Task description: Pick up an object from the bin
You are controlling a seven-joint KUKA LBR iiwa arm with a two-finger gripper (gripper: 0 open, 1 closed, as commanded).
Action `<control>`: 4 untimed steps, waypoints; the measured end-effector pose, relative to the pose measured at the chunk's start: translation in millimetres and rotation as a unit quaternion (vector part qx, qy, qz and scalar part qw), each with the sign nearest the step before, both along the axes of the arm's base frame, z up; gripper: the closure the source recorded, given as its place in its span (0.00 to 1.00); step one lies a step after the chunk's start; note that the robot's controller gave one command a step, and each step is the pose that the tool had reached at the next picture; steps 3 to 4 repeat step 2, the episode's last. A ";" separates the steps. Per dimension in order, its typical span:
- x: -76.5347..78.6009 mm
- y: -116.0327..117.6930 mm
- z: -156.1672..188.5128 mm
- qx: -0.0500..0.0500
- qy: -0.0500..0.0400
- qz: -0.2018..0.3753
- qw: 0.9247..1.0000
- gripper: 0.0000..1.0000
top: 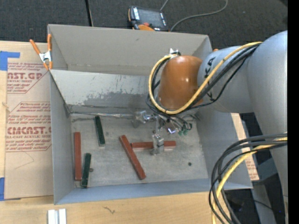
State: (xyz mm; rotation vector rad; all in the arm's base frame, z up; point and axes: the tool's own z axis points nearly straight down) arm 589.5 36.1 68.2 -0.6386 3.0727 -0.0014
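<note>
One gripper [159, 144] hangs a little right of the middle of the frame, low down by the floor of the grey bin [107, 83]. Its tip sits right over a short red-brown stick [141, 146] that lies flat on the bin floor and runs from left to right. The shiny tip hides the middle of that stick, so I cannot tell if the gripper is wide or narrow, or if it is pinching the stick at all. The left end of this stick meets a longer red-brown stick [132, 157], which lies slanted from upper left down to lower right. Just above the gripper are small shiny parts and thin wires, and above those is a round orange cover [177, 80] with yellow and black cables [153, 76] looping around it. Behind the cover the big pale grey arm [252, 76] comes in from the right side of the frame. Farther left on the bin floor, well apart from the gripper, a dark green stick [99, 130] lies almost straight up and down in the frame. Near the left wall lies a third red-brown stick [77, 155], also up and down, and a second dark green stick [85, 170] lies just beside it, toward the lower left corner.
</note>
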 end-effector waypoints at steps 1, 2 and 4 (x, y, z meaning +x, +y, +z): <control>-1.0 1.7 2.5 0.001 0.001 0.001 1.000 1.00; 3.2 33.0 142.4 0.001 -0.004 0.002 1.000 1.00; 3.2 33.0 142.4 0.001 -0.004 0.002 1.000 1.00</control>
